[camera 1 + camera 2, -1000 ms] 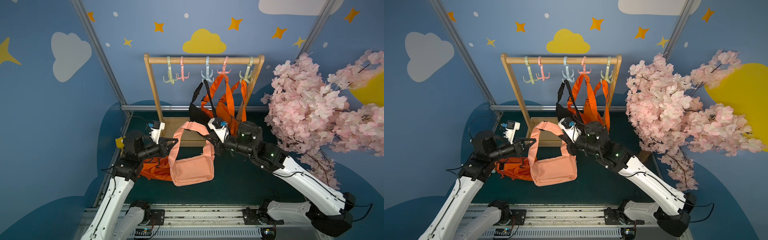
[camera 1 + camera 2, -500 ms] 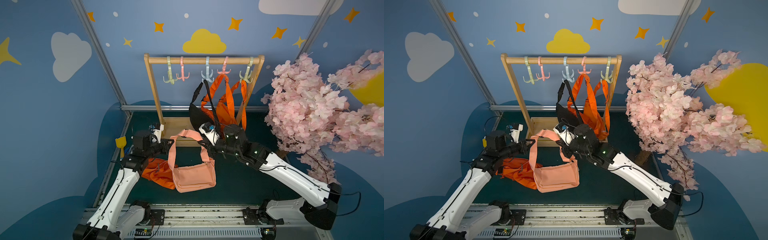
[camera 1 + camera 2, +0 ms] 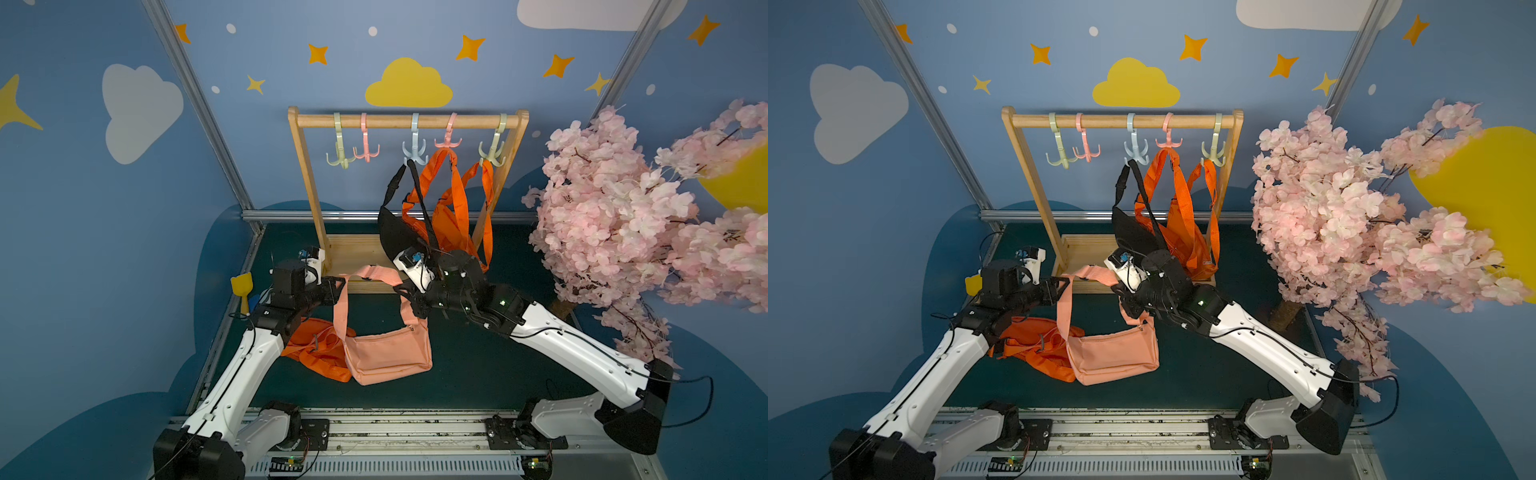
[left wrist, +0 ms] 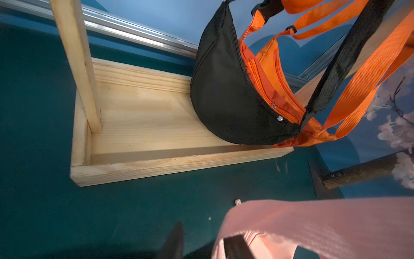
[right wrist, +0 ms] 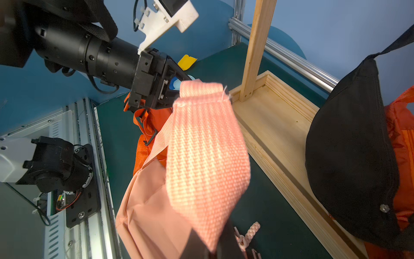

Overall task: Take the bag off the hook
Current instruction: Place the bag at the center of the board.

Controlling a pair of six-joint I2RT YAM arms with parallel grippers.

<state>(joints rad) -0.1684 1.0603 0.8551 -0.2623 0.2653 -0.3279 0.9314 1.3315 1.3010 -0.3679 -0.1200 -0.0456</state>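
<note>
The salmon-pink bag (image 3: 388,353) (image 3: 1113,353) is off the rack, its body resting on the green table beside an orange bag (image 3: 316,345). Its strap (image 5: 206,157) runs up between my two grippers. My right gripper (image 3: 409,299) (image 5: 208,246) is shut on the strap near the bag's right end. My left gripper (image 3: 338,286) (image 4: 206,244) stands open, with the strap (image 4: 313,224) draped over one finger. The two leftmost hooks (image 3: 338,156) on the wooden rack (image 3: 409,121) are bare.
A black bag (image 3: 399,232) and orange bags (image 3: 453,224) hang from the three right-hand hooks, just behind my right wrist. The rack's wooden base tray (image 4: 156,166) lies close ahead of the left gripper. A pink blossom tree (image 3: 623,216) fills the right side. A yellow scoop (image 3: 241,286) sits at the left edge.
The left gripper's jaws have opened off the strap, which now only hangs over one finger. Both arms moved down and the pink bag settled lower onto the table.
</note>
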